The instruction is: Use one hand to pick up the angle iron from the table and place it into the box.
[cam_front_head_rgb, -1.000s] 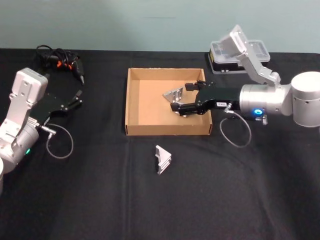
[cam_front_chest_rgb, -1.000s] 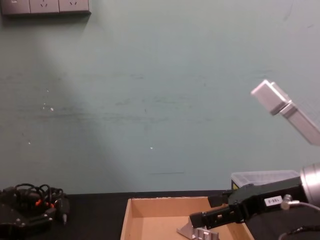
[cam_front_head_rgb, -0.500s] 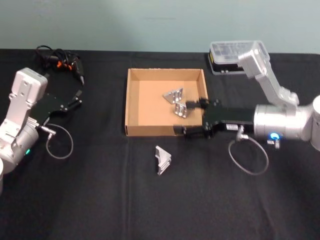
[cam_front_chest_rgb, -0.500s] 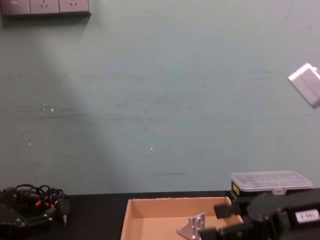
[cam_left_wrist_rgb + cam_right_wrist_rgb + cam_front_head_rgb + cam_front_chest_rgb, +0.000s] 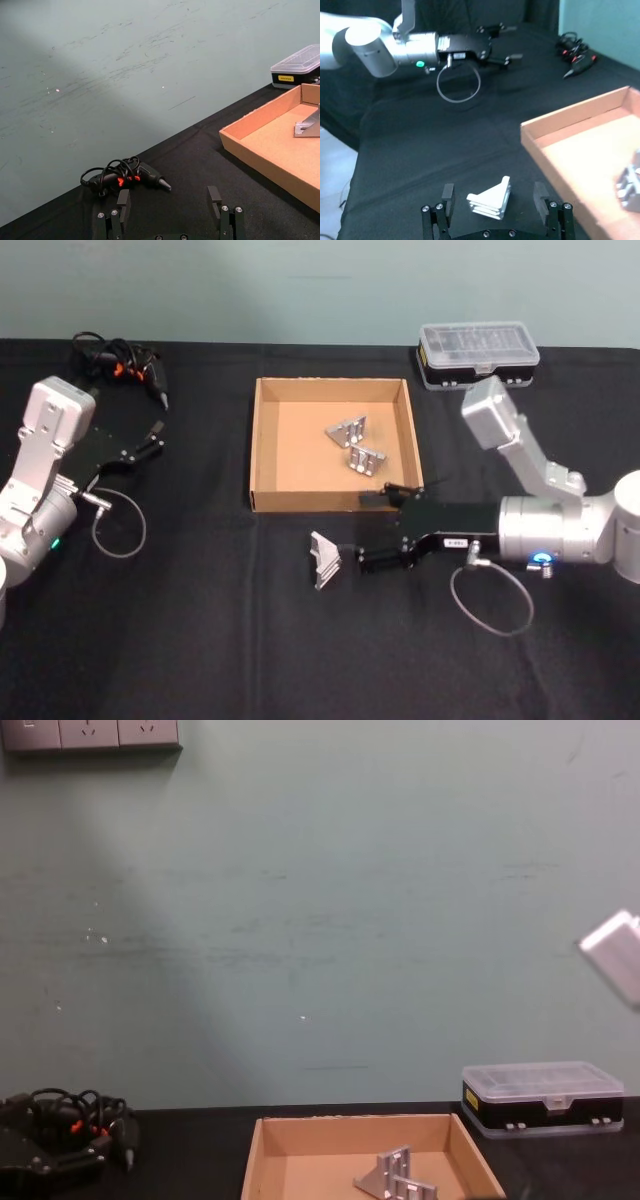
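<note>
My right hand (image 5: 372, 530) hangs low over the flat matte black surface (image 5: 200, 640), fingers spread and empty, just beside the silver angle iron (image 5: 325, 559) lying there. Two more silver brackets (image 5: 357, 444), probably touching, lie in the shallow tan cardboard box (image 5: 263, 445). My left hand (image 5: 155, 434) rests parked, fingers apart.

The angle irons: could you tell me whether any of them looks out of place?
One angle iron lies on the table in front of the box, where two others rest. The right gripper faces it, fingers open.
</note>
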Controlling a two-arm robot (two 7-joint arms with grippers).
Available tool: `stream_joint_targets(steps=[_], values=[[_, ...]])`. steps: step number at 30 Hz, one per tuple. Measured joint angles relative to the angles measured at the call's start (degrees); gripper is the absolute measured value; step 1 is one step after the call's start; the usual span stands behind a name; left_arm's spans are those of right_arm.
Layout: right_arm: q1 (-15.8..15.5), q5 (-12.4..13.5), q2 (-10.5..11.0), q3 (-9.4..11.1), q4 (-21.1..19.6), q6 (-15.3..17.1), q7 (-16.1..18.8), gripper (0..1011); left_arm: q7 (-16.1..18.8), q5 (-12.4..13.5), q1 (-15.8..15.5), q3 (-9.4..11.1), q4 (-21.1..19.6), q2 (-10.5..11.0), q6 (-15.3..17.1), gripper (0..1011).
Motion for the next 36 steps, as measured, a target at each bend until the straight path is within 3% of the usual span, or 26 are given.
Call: stream_joint_targets(steps=[11,19,36], values=[[0.46,-2.86,-2.59,-3.33,2.07,-0.97,-0.91,1004,0.0,0.0,0.0,0.0,0.0,0.0,0.0,1000],[0.69,-4.68,-3.88,-3.86,2.89,-1.08,-2.66,1004,0.0,0.0,0.0,0.0,0.0,0.0,0.0,1000],[1.28,-7.88,-6.03,-4.88,5.33,-0.5,-3.1,1004,0.0,0.0,0.0,0.0,0.0,0.0,0.0,1000]])
